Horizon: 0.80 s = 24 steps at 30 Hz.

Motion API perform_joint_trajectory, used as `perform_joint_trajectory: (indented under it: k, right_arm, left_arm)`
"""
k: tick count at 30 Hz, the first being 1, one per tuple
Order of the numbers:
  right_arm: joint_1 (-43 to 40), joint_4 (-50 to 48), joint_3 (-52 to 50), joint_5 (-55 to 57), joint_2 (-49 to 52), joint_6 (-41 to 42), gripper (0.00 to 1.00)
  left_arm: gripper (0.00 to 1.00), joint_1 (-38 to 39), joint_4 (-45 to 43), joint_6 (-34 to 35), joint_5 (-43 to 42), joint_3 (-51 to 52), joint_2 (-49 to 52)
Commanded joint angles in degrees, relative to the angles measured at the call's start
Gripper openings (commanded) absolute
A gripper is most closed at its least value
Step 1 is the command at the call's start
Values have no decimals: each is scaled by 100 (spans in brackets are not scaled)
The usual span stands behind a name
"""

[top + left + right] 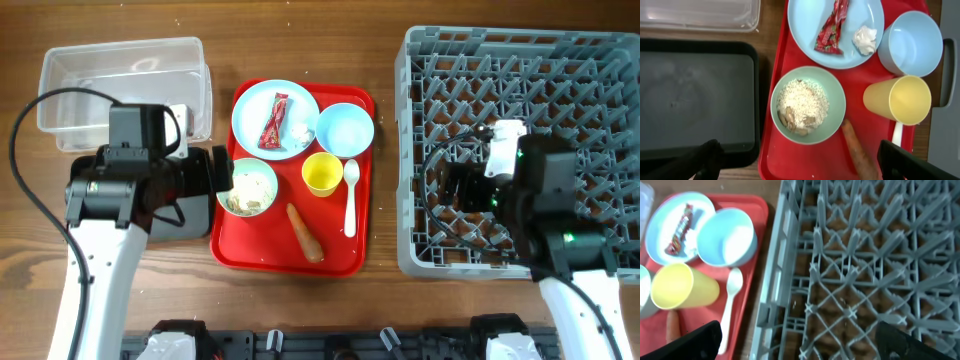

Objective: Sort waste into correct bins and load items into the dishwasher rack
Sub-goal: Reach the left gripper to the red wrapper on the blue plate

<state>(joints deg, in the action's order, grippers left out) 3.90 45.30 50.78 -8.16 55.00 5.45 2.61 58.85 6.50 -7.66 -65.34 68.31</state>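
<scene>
On a red serving tray (pixel 270 245) a pale blue plate (pixel 255 110) holds the red wrapper (pixel 274 120) and the white paper ball (pixel 300 131). Beside it sit a pale blue bowl (pixel 345 130), a yellow cup (pixel 322 174), a white spoon (pixel 350 195), an orange carrot (pixel 305 232) and a pale green bowl (pixel 247 187) with rice scraps (pixel 802 105). My left gripper (pixel 797 160) hangs open over the tray's left edge by the green bowl. Open and empty, my right gripper (pixel 797 340) hovers above the grey rack (pixel 410 150) near its left wall.
The clear tub (pixel 125 85) stands at the back left. Just in front of it lies the black tray (pixel 695 95), mostly under my left arm in the overhead view. Bare wood shows between the red tray and the rack.
</scene>
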Motion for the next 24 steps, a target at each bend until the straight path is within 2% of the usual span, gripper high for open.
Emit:
perform_joint_trajectory:
  k: [1, 4, 9, 14, 19, 24]
  right_arm:
    - [-28, 61, 129, -90, 72, -79, 100]
    - [-28, 52, 129, -90, 72, -81, 100]
    - [-28, 57, 129, -90, 72, -79, 100]
    - [-28, 68, 129, -90, 72, -79, 100]
    - [-28, 66, 129, -90, 72, -79, 100]
    - [-28, 63, 129, -90, 72, -81, 100]
  left_arm:
    - [100, -26, -629, 37, -328, -122, 109]
    - [100, -13, -1375, 37, -608, -122, 192]
    - [100, 275, -2616, 35, -621, -122, 702]
    - [100, 693, -3620, 31, -190, -122, 1694]
    - [98, 903, -4280, 35, -105, -122, 2820]
    - [97, 929, -4430, 37, -109, -122, 3650]
